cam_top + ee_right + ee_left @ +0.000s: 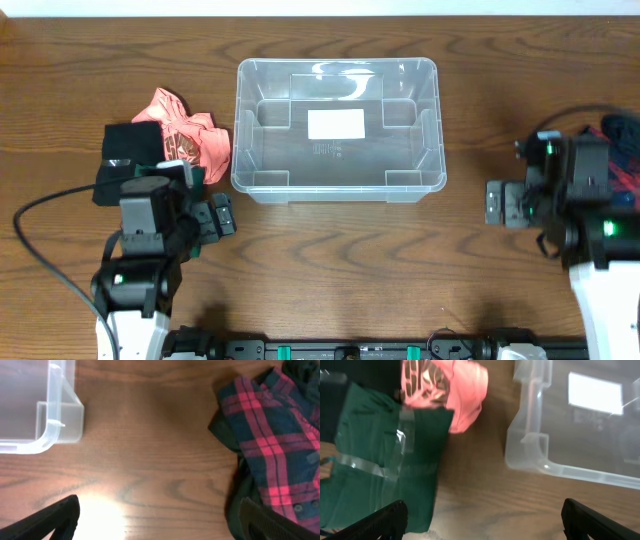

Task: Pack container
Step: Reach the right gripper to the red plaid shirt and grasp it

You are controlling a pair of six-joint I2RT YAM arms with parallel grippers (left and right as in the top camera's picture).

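Observation:
The clear plastic container (337,185) stands at the table's middle back, holding nothing, with a white label on its base. Its corner shows in the left wrist view (530,455) and the right wrist view (55,430). A pink garment (190,135) and a dark green folded garment in plastic wrap (380,460) lie left of it. A red and navy plaid shirt (280,445) lies on the right, over dark cloth. My left gripper (482,520) is open and empty over bare wood beside the green garment. My right gripper (160,520) is open and empty between container and plaid shirt.
The wooden table's front edge holds a black rail (350,350). A black cable (40,250) loops at the left arm's side. Bare wood lies in front of the container.

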